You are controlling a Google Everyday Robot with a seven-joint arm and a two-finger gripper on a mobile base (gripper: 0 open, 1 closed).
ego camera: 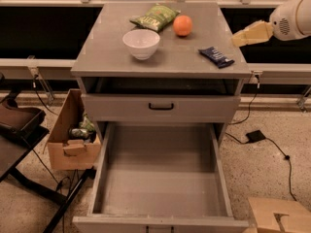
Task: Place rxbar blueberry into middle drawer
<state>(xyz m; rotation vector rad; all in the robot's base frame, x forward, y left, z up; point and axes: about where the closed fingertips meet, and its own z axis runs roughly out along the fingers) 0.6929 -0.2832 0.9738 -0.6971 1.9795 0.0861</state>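
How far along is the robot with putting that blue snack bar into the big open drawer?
Done: the middle drawer stands pulled open, with nothing in it. In hand: the gripper hovers off the right edge of the cabinet top, just up and right of the rxbar blueberry, not touching it. Left: grasping the bar, carrying it down and setting it in the drawer.

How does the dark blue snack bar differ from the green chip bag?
The rxbar blueberry is navy, flat and slim; the green chip bag is puffier and larger. The bar lies near the right front of the cabinet top, the bag at the back beside the orange. The gripper hovers just right of the bar, far from the bag. Both are wrapped snacks lying untouched.
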